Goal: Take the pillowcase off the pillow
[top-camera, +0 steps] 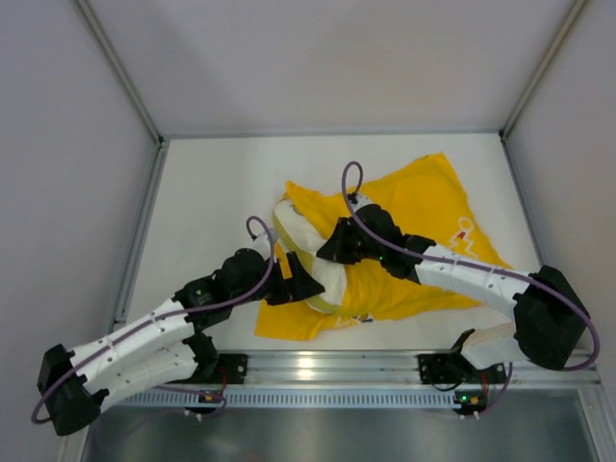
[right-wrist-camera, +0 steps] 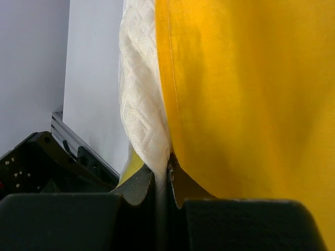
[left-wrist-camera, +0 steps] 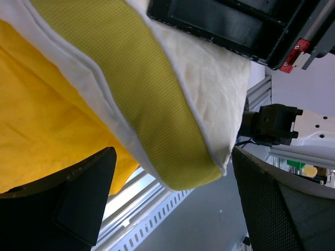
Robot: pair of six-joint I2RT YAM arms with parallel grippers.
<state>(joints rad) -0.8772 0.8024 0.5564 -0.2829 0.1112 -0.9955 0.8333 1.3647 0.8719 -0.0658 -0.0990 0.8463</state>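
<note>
Likely snag: right fingers (right-wrist-camera: 137, 189), pinched tight together on pillow cloth beside pillowcase (right-wrist-camera: 251, 94) hem, may trap hem too, so pulling drags both. Left fingers (left-wrist-camera: 78, 204) spread wide, straddling pillow's raised corner, gripping nothing; could slip off plump edge. Pillow partly out at pillowcase's left end, on bench (top-camera: 212, 212) between arms.

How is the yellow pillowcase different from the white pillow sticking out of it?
The pillowcase is bright yellow; the pillow is cream. The pillowcase is thin, smooth and spread out, while the pillow is puffy and quilted. The pillow's edge has a greenish-yellow mesh band; the pillowcase shows only a plain hem. Both are soft cloth.
</note>
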